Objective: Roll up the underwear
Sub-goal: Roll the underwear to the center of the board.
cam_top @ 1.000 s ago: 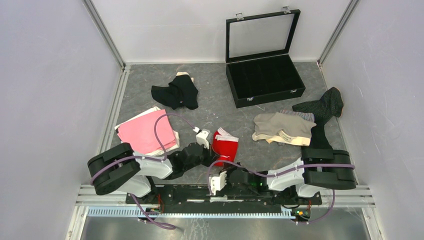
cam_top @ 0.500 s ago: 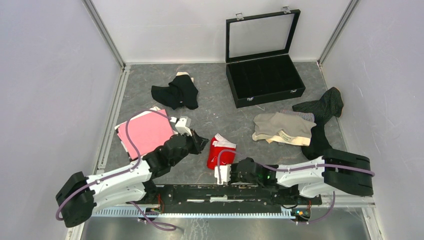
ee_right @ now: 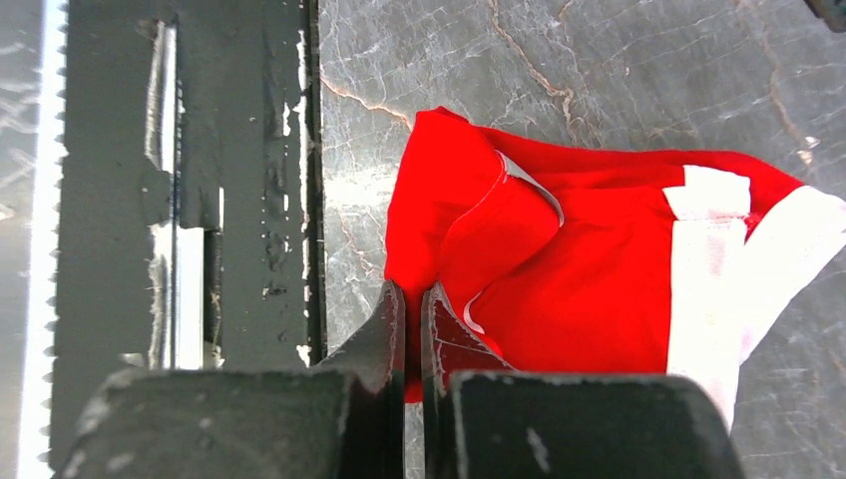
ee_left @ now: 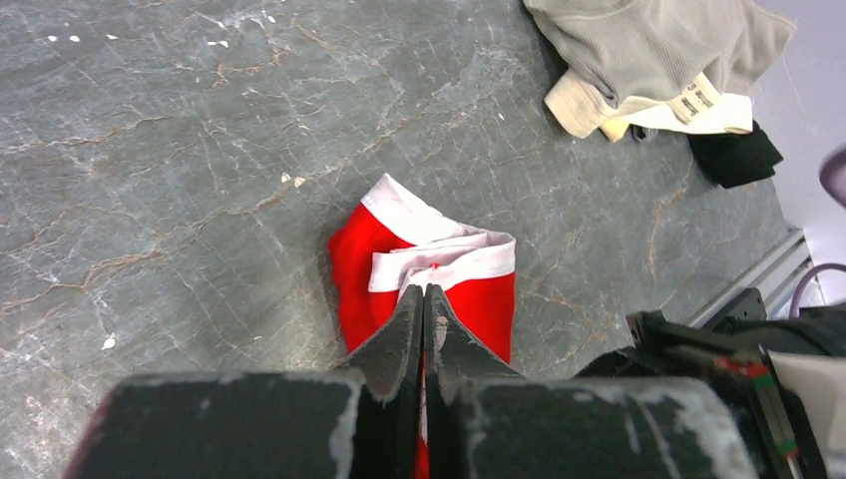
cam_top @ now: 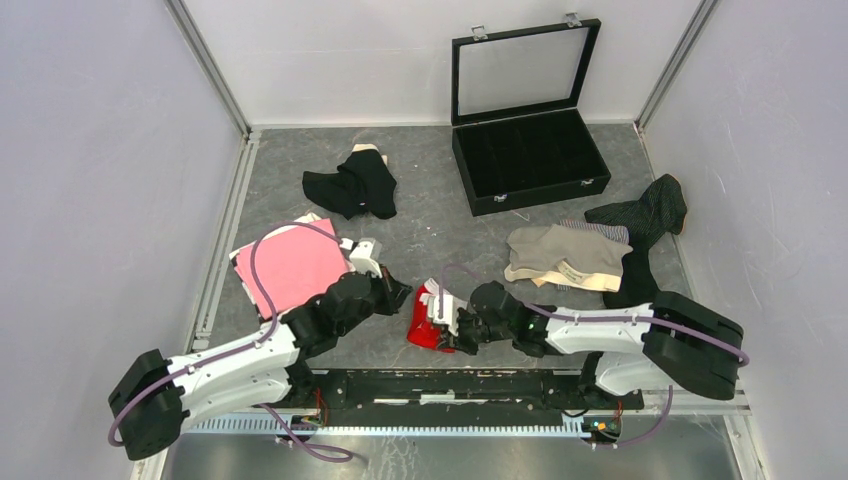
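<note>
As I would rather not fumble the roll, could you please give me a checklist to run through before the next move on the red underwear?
1. Is the red underwear flat for rolling: not ok, bunched.
2. Is the left gripper open to grasp: not ok, shut.
3. Is the right gripper open to grasp: not ok, shut at the cloth's edge.
4. Is cloth pinched in either gripper: yes, in the right.
5. Does it lie apart from the beige underwear: ok.

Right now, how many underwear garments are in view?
5: the red pair at near centre, the pink pair at left, the black pair behind it, the beige pair at right, the dark pinstriped pair at far right. More may lie under pink and beige.
</note>
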Controlling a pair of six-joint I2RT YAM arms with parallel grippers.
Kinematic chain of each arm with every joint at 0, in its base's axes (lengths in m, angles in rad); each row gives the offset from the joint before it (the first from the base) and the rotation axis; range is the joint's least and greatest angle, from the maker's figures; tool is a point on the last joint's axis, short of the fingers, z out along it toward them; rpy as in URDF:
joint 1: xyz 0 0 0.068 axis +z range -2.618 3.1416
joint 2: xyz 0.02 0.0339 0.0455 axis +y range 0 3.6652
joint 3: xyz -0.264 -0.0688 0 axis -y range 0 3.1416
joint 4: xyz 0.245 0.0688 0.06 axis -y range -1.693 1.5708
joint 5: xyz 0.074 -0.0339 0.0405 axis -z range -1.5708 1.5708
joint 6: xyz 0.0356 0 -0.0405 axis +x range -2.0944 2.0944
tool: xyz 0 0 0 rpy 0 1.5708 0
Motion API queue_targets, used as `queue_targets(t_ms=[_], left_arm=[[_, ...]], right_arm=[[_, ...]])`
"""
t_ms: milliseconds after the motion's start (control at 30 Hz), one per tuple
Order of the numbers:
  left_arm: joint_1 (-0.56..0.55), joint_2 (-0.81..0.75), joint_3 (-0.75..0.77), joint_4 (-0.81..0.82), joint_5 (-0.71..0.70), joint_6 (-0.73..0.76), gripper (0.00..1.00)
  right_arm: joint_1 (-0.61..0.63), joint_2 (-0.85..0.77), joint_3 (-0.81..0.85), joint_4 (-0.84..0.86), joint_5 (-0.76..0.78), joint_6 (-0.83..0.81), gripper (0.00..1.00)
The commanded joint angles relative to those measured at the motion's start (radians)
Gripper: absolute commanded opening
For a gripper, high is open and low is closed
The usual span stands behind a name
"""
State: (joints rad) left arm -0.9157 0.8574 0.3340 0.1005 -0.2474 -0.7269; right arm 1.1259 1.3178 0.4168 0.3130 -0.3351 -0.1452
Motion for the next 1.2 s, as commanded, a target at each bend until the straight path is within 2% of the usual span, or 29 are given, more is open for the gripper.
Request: queue_targets(t_ms=[0,167,367,500,767,1167], left_arm=[[0.001,-0.006,-0.010,0.060,0.088,0.072,0.02],[0.001,0.081,-0.009,0.166,0.331,0.138,0.02],[-0.003,0.235,-0.020,0.244,0.462,0.142,0.02],[-0.003,0.298,-0.037,0.245,0.479,0.131,0.02],[-0.003,0.255,-0.065,0.159,0.442,0.134,0.02],[-0.003,0.329,-0.048,0.132,0.414,0.150,0.02]], right_arm=[[-0.056,0.022,0.017,0.010,-0.194,0.102,0.00],[-0.094,0.070,0.037,-0.004,-0.248,0.127,0.00],[-0.119,0.086,0.036,-0.001,-0.262,0.138,0.00],[-0.135,0.084,0.037,-0.013,-0.269,0.138,0.00],[-0.172,0.084,0.039,-0.016,-0.305,0.144,0.00],[-0.289,0.168,0.050,0.038,-0.461,0.304,0.00]])
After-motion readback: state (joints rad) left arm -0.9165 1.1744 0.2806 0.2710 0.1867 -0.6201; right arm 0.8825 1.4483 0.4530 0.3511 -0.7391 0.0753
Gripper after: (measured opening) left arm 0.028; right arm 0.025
